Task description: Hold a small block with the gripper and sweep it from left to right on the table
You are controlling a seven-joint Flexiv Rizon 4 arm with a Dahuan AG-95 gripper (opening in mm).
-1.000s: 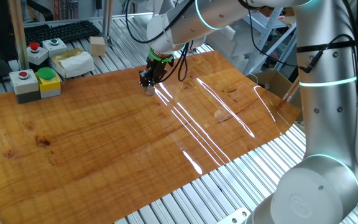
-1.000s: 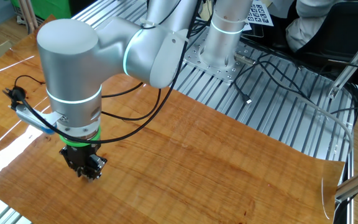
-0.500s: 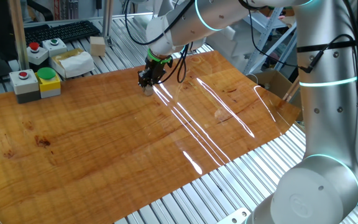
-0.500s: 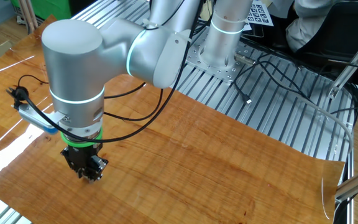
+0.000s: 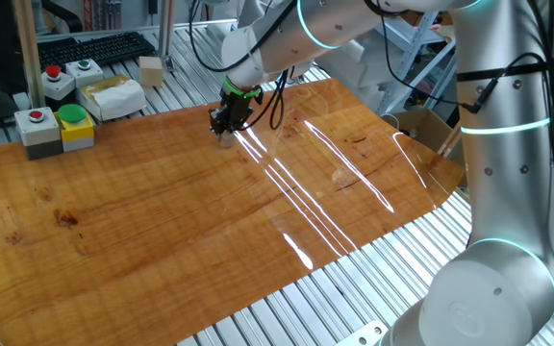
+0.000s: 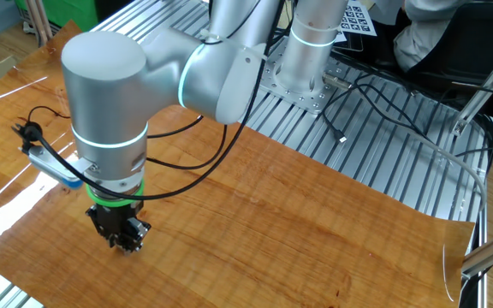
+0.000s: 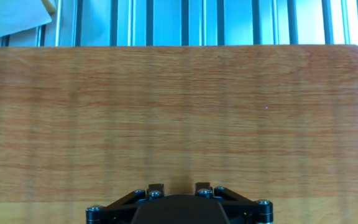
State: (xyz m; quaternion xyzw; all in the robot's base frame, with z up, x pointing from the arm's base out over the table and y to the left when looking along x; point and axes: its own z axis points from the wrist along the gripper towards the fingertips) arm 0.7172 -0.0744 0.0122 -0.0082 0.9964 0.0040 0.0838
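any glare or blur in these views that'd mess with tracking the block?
One fixed view: long white glare streaks cross the table right beside the tool, but the small block is still visible. The other fixed view: evenly lit, a bright patch at the left edge; the block is hidden under the tool. Hand view: wood grain soft and smeared, the tool only just in frame, block not visible.

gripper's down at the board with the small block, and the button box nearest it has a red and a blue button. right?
Not quite. The nearer button box has only a green button, no red or blue; one fixed view shows it. The rest holds: the gripper is down at the table with the small block at its tips.
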